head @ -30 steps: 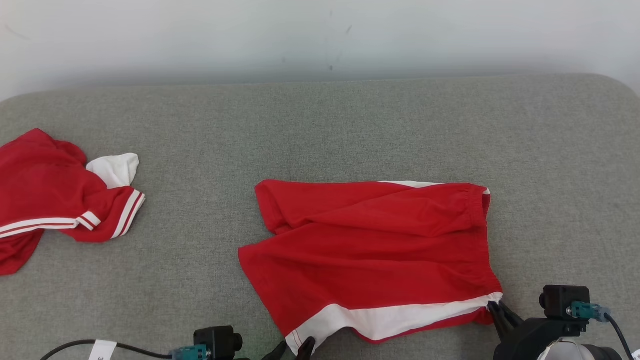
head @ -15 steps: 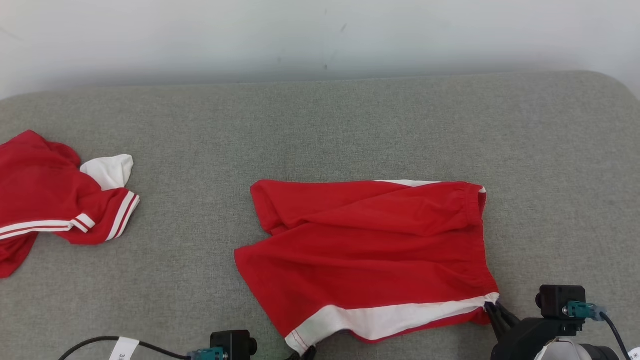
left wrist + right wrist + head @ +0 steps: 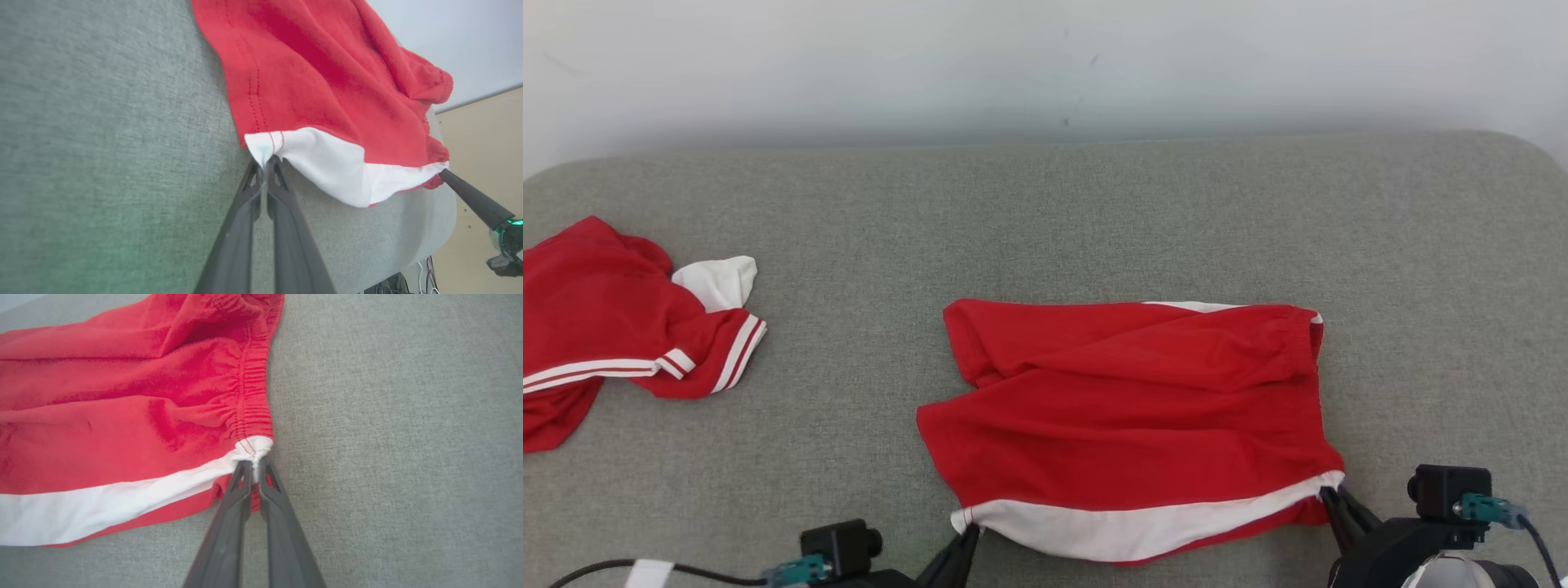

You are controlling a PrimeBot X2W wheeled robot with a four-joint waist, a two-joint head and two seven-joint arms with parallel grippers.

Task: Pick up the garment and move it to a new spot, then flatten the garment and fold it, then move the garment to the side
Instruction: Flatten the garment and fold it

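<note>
Both grippers work at the near edge of the grey padded surface [image 3: 1045,212], each closed tight on a corner of the garment [image 3: 1127,408]. The left gripper [image 3: 265,163] has its fingers pressed together on the white hem corner. The right gripper [image 3: 254,463] is clamped the same way on the corner where the white band [image 3: 1143,523] meets the elastic waistband [image 3: 251,396]. Between the two pinched corners the white band runs as the near edge, sagging slack toward the robot. From there the red cloth, which looks like a pair of shorts, spreads away from the robot, lying mostly flat with a few slack creases. Its long axis runs left to right, hem on the left and waistband on the right, so it lies square across the line of both arms. Neither arm is the nearer one; each holds its own end. That is what the coming move seems to turn on: if it is a fold, both corners would have to rise and travel forward together, over the cloth toward its far edge, keeping level so the band does not skew. Well off to the left lies a second red garment [image 3: 596,318] with striped trim, apart from all this, and beyond the surface stands a pale wall [image 3: 1045,65].
</note>
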